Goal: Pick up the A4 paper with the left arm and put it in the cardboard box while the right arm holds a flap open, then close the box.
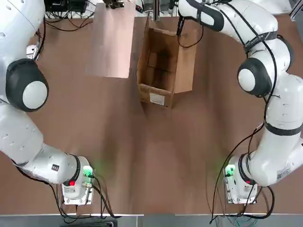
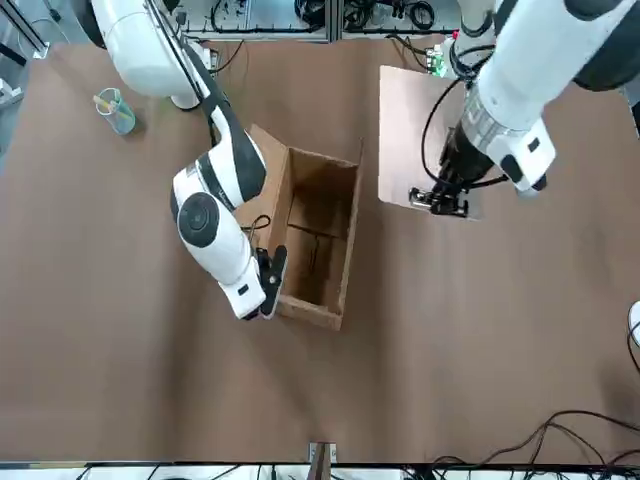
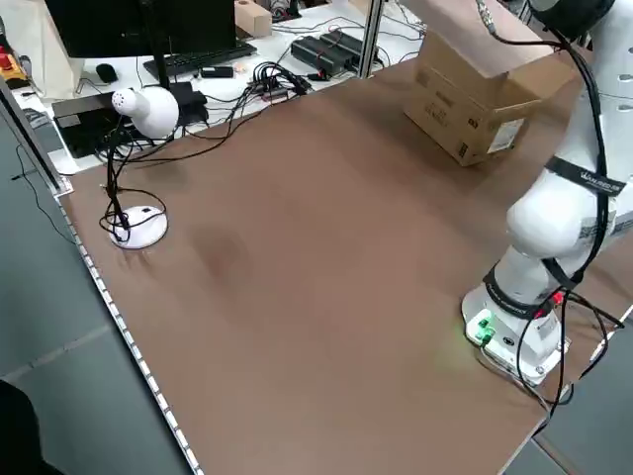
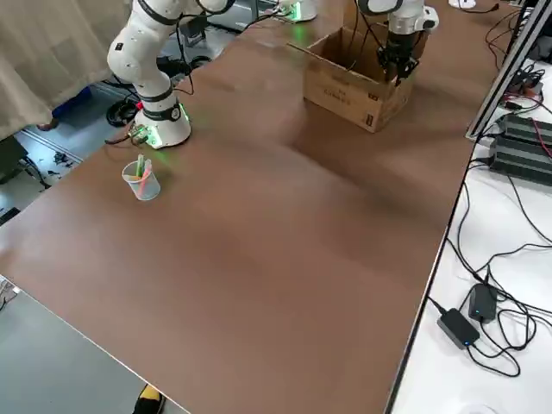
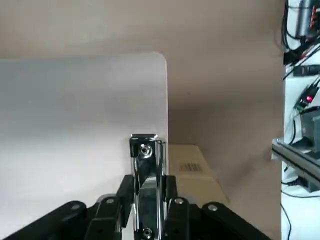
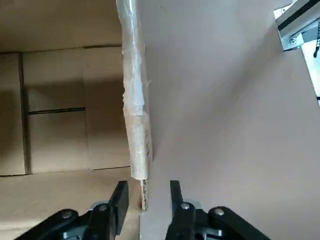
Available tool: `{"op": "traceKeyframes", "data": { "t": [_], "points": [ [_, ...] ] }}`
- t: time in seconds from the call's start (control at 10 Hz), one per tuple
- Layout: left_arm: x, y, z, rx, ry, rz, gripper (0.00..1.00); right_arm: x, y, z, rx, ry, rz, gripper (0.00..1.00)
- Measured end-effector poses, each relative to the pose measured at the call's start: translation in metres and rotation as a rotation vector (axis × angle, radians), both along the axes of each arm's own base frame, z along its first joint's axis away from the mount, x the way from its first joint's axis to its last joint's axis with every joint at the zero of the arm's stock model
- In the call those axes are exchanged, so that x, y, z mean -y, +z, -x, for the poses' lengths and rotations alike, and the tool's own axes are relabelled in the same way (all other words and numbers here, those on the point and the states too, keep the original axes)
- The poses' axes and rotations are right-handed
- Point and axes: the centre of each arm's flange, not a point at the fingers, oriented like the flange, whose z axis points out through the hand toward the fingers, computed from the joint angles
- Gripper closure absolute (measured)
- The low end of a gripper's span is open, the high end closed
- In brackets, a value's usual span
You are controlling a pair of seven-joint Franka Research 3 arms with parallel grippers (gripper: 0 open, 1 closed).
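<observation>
While both arms reached over the table:
Left gripper (image 5: 145,200): clamped on the metal clip (image 5: 145,150) of the flat pinkish-beige A4 paper (image 2: 420,130), held above the table beside the box.
Right gripper (image 6: 145,200): fingers apart, straddling a flap edge (image 6: 136,125).
Brown corrugated cardboard box (image 1: 163,68): open, white label on its end.

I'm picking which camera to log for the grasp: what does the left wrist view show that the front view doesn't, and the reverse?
Left wrist only: a close view of the left gripper shut on the metal clip at the paper edge. Front only: the box interior, open, with the right gripper at its far flap edge, and a cup on the table. Both: the paper held above the table, beside the box.
</observation>
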Motion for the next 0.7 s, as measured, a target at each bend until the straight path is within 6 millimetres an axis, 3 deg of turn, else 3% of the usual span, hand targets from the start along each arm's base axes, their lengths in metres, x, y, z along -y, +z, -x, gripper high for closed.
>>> {"op": "traceKeyframes", "data": {
  "t": [0.2, 0.4, 0.6, 0.7],
  "points": [
    [0.025, -0.003, 0.004, 0.022, 0.015, 0.023, 0.7, 0.011, 0.016, -0.002, -0.05, -0.024, 0.0, 0.56],
    [0.044, -0.005, 0.008, 0.043, 0.015, 0.043, 0.7, 0.045, 0.043, -0.011, -0.108, -0.087, -0.023, 0.52],
    [0.066, -0.006, 0.017, 0.051, 0.003, 0.056, 0.7, 0.078, 0.092, -0.01, -0.124, -0.186, -0.034, 0.44],
    [0.078, -0.006, 0.022, 0.06, -0.005, 0.066, 0.7, 0.092, 0.118, -0.004, -0.127, -0.23, -0.036, 0.33]
  ]
}}
